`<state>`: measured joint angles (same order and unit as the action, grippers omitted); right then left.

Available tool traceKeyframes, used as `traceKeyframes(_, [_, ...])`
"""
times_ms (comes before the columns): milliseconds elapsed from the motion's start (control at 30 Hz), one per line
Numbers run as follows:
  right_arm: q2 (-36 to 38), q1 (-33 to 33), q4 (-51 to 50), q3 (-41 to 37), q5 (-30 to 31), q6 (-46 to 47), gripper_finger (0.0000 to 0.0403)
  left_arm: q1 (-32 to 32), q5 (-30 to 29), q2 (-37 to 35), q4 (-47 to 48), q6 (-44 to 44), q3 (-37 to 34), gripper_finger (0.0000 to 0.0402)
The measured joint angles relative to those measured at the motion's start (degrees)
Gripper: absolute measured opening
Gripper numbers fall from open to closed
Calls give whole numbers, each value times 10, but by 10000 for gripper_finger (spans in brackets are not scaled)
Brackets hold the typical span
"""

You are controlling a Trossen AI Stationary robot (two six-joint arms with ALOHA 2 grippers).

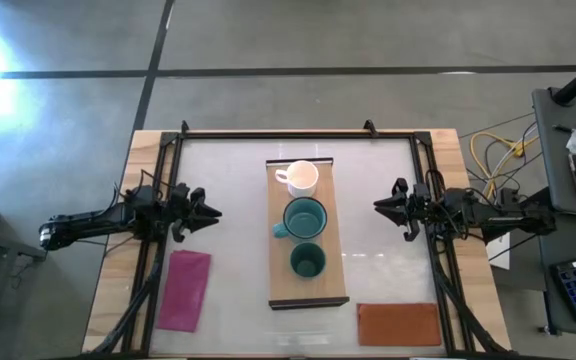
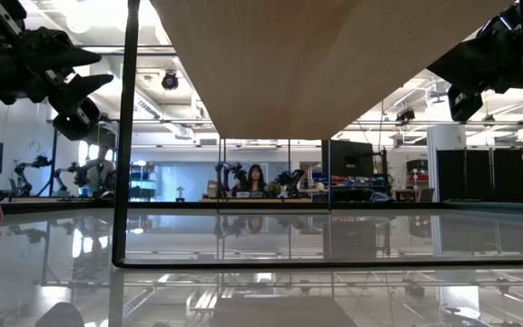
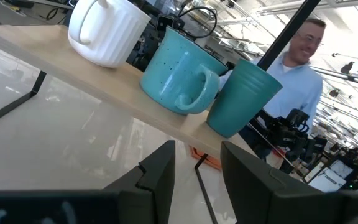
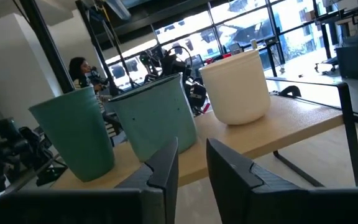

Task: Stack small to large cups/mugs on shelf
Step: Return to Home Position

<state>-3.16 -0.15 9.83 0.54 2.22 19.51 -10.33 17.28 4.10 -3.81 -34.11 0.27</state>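
Note:
Three mugs stand upright in a row on the light-wood shelf point(image 1: 308, 290). The white mug point(image 1: 301, 177) is at the far end, the teal wide-rimmed mug point(image 1: 304, 217) in the middle, the dark green mug point(image 1: 308, 261) nearest. All three rest on their bases. In the left wrist view they show as white mug point(image 3: 107, 31), teal mug point(image 3: 182, 74) and green mug point(image 3: 241, 96). My left gripper point(image 1: 211, 212) hovers open left of the shelf. My right gripper point(image 1: 380, 205) hovers nearly shut right of it. Neither touches anything.
A magenta cloth point(image 1: 185, 290) lies near the table's left near corner. A reddish-brown mat point(image 1: 399, 324) lies at the near right. The shelf stands raised on a dark frame point(image 2: 125, 182). People show in the room beyond, one in a light-blue shirt point(image 3: 297, 81).

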Motion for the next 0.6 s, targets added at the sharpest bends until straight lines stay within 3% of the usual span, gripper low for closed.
traceKeyframes(600, [0,0,0,0,0,0,78,0,0,-1,0,0,0,115])
